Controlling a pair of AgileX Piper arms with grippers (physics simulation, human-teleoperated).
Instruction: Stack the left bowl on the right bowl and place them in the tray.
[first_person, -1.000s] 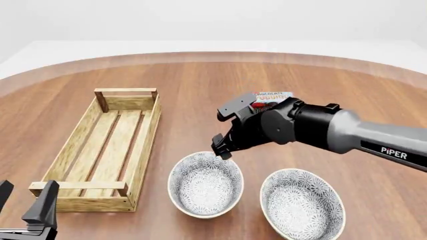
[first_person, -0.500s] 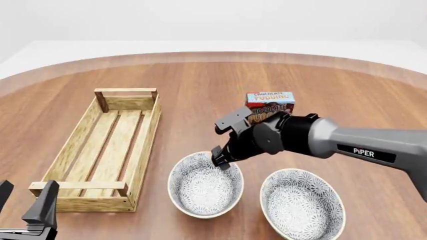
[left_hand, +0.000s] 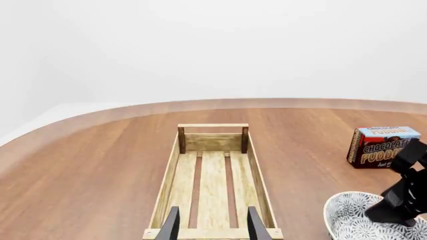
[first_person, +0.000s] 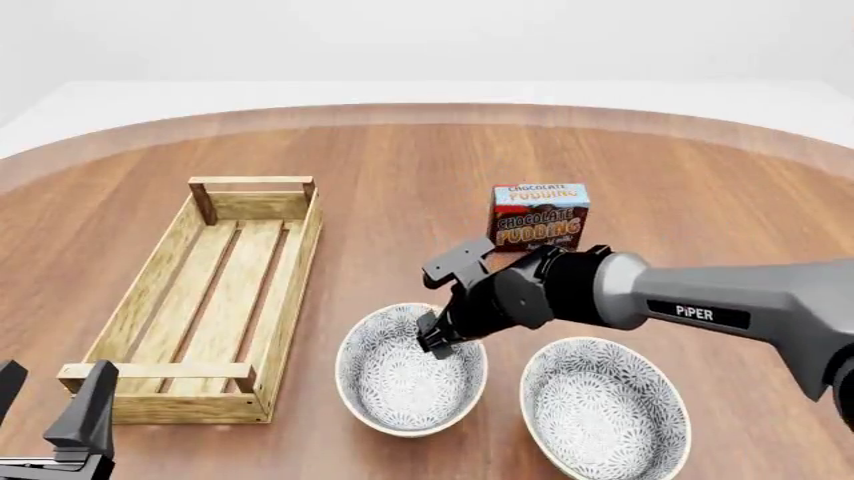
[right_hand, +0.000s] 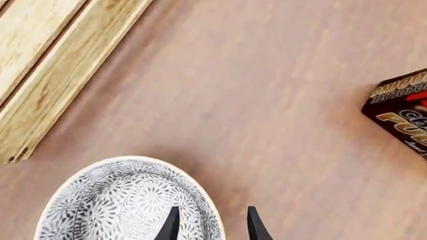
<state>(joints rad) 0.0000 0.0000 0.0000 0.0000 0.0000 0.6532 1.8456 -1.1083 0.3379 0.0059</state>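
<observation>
The left bowl (first_person: 410, 370), white with a grey floral pattern, sits on the table beside the matching right bowl (first_person: 603, 405). My right gripper (first_person: 438, 338) is down at the left bowl's far rim. In the right wrist view that gripper (right_hand: 212, 227) is open and straddles the rim of the bowl (right_hand: 120, 202), one finger inside and one outside. The tray (first_person: 200, 290) lies left of the bowls with nothing in it. My left gripper (first_person: 47, 408) hangs open over the table's near left corner, and in its own view (left_hand: 213, 227) it stands above the tray's (left_hand: 213, 175) near end.
A chocolate pudding box (first_person: 539, 215) stands upright just behind the right arm, beyond the bowls. It also shows in the left wrist view as a box (left_hand: 383, 145) past the left bowl (left_hand: 360, 217). The table's curved far edge runs behind everything.
My right gripper has come down and slightly nearer, from above the left bowl's far rim to around it, uncovering the pudding box. The left arm has not moved.
</observation>
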